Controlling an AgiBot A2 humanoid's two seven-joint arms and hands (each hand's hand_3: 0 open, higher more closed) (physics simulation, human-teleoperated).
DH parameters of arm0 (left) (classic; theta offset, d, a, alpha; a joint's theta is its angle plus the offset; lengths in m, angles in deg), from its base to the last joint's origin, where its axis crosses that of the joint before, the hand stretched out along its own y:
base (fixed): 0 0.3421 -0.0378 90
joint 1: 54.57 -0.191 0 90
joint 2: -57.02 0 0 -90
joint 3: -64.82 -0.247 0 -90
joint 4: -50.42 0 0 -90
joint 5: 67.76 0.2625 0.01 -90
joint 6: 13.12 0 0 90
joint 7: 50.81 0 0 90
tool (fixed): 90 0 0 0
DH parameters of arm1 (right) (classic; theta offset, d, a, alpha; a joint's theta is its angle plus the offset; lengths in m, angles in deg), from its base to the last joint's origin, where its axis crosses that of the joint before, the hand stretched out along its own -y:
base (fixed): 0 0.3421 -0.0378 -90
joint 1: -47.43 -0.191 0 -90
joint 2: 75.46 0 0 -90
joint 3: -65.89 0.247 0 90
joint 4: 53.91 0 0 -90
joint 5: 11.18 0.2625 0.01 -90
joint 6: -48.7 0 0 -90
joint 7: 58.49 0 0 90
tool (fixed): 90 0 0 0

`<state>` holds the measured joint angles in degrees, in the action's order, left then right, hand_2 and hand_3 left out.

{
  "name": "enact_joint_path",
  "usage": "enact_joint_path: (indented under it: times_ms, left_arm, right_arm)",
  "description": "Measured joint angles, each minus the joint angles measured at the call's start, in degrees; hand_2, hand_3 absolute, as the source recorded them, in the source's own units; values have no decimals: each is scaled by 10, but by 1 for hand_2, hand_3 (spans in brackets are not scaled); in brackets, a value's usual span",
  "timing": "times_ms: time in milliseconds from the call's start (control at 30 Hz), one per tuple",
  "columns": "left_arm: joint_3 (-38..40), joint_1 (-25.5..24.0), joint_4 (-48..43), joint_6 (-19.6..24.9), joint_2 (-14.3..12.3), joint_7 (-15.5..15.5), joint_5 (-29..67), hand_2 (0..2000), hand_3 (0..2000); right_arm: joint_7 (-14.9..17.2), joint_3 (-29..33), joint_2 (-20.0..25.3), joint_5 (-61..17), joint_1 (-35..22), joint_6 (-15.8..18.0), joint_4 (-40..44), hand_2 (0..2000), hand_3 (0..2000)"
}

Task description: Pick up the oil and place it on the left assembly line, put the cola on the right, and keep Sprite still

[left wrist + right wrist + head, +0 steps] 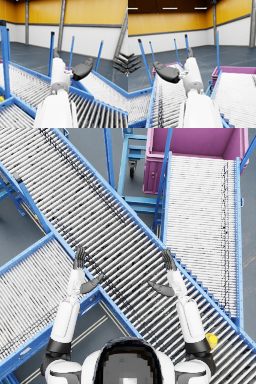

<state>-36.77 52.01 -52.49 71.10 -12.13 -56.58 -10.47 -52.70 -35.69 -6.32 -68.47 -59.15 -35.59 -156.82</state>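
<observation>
**Oil, cola and Sprite.** The oil, a yellow bottle, is partly seen on the central rollers beside the right elbow. Neither the cola nor the Sprite is shown in any view, so their positions cannot be given.

**Hands.** The left hand [82, 274] and the right hand [169, 275] are held over the central roller conveyor [125, 243], well apart. Each is spread wide, with the fingers stretched forward and the thumb turned inward toward the other hand. Nothing is grasped or touched by either, and the same spread, unloaded posture is seen in both wrist views.

**Surroundings.** The left assembly line [30, 283] is seen beside and outside the left arm. The right assembly line [200, 228] is seen beyond the right hand, with a pink bin [200, 143] at its far end.

**Step in hand.** The moment is judged to be a ready or waiting posture before the first pick. No placement can be read as done, since no bottle is visible on either side line.

**Next move.** The cola and Sprite must first be brought into view on the central rollers and told apart by kind. Oil is then to be closed upon and carried across to the left line, and cola to the right line. Sprite is to be left untouched, so any reach should be routed clear of it.
</observation>
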Motion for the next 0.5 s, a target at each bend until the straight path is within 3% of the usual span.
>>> enact_joint_path:
  times_ms: [500]
  left_arm:
    - [0,0,0,0,0,0,0,0,0]
  right_arm:
    - [0,0,0,0,0,0,0,0,0]
